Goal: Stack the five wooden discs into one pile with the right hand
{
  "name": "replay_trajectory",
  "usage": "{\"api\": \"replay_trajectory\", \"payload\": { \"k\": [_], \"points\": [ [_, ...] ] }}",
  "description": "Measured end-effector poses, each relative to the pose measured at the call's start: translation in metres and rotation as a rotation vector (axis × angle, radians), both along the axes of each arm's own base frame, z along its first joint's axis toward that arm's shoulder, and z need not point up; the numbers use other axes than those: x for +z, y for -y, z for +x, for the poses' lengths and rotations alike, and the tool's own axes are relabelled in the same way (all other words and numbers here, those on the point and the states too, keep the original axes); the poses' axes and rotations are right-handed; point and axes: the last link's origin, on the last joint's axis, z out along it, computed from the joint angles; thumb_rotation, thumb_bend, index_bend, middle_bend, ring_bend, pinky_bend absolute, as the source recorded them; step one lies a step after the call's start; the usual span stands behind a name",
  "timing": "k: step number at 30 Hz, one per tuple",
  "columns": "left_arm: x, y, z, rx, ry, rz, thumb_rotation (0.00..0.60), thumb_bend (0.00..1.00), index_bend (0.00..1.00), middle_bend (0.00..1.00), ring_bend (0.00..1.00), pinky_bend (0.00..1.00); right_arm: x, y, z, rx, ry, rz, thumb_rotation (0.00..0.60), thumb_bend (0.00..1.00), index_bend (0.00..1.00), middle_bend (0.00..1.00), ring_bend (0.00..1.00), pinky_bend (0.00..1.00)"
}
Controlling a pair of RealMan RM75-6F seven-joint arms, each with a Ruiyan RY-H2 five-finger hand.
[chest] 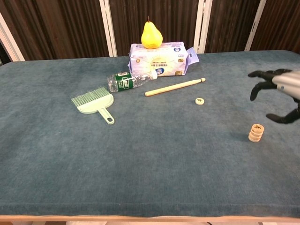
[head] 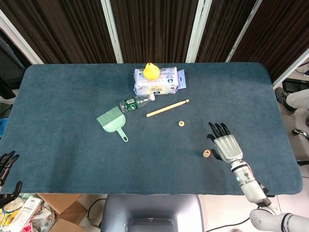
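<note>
A short pile of wooden discs (chest: 256,132) stands on the blue cloth at the right, also seen from above as the pile (head: 206,153). One single disc (chest: 199,101) lies apart, further back and left, shown in the head view as the disc (head: 181,123). My right hand (head: 226,146) hovers just right of the pile, raised off it, fingers spread and holding nothing; the chest view shows the right hand (chest: 280,93) above and right of the pile. My left hand (head: 6,169) hangs off the table's left front corner, fingers apart, empty.
A wooden stick (head: 167,108), a lying plastic bottle (head: 135,102), a green hand brush (head: 113,121) and a wipes pack (head: 157,81) with a pear (head: 151,70) on it sit at mid-table. The far table edge runs well behind the right hand.
</note>
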Motion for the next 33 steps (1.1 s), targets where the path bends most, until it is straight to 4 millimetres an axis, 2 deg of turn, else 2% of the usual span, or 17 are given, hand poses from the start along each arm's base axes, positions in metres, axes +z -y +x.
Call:
{"api": "replay_trajectory", "payload": {
  "k": [4,7,11,17,24,33],
  "points": [
    [-0.003,-0.001,0.001,0.0,-0.009,-0.005,0.6,0.5,0.0,0.01,0.0,0.0,0.005,0.027,0.014,-0.027,0.057,-0.042,0.6,0.49,0.44,0.03,0.0,0.0],
    [-0.003,-0.002,0.001,0.003,-0.012,-0.003,0.6,0.5,0.0,0.01,0.0,0.0,0.0,0.048,0.028,-0.049,0.082,-0.057,0.6,0.49,0.44,0.03,0.0,0.0],
    [-0.001,-0.002,0.0,0.009,-0.01,0.006,0.6,0.5,0.0,0.01,0.0,0.0,-0.019,0.075,0.045,-0.077,0.068,-0.058,0.6,0.49,0.44,0.03,0.0,0.0],
    [0.003,-0.001,-0.001,0.011,0.002,0.015,0.6,0.5,0.0,0.01,0.0,0.0,-0.049,0.1,0.059,-0.092,-0.005,-0.052,0.6,0.49,0.44,0.03,0.0,0.0],
    [0.004,0.002,-0.002,0.011,0.0,0.017,0.6,0.5,0.0,0.01,0.0,0.0,-0.079,0.115,0.078,-0.098,-0.045,-0.027,0.6,0.49,0.45,0.03,0.0,0.0],
    [0.005,0.0,-0.003,0.012,0.002,0.019,0.6,0.5,0.0,0.01,0.0,0.0,-0.097,0.12,0.088,-0.097,-0.08,-0.004,0.6,0.49,0.51,0.03,0.0,0.0]
  ]
}}
